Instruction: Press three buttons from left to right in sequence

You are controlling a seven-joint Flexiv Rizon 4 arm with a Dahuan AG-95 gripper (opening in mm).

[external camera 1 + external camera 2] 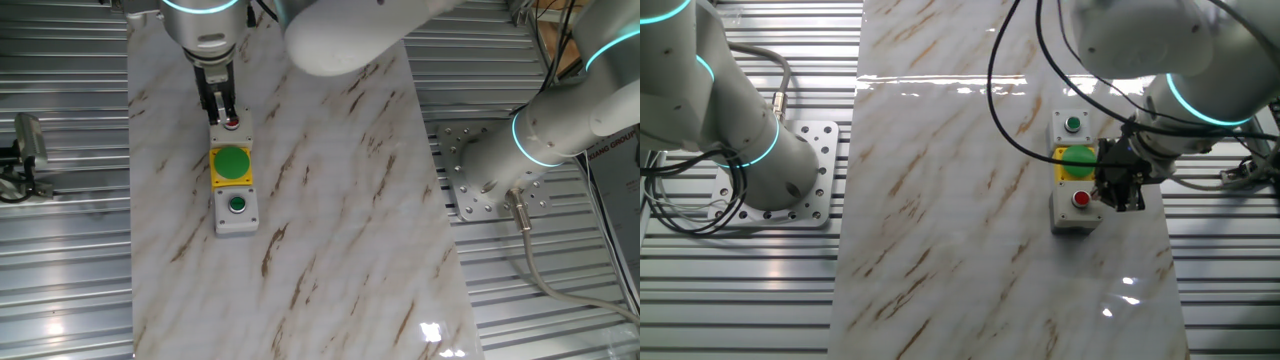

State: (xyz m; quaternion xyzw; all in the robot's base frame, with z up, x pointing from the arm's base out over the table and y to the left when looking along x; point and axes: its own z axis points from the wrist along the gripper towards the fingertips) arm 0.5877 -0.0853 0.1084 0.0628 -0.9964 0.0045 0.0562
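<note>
Top to bottom, one fixed view: gripper [222, 113] over red button [232, 123], big green button [232, 161], small green button [237, 204], all on marble sheet [330, 230]. Finger gap: can't tell. Risk: off-centre tip misses red btn, or nudges box.

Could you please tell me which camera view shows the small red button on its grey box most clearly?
The other fixed view shows it best: the small red button on its grey box lies uncovered beside the black two-finger gripper. In the one fixed view the gripper covers most of it, leaving a red sliver.
</note>
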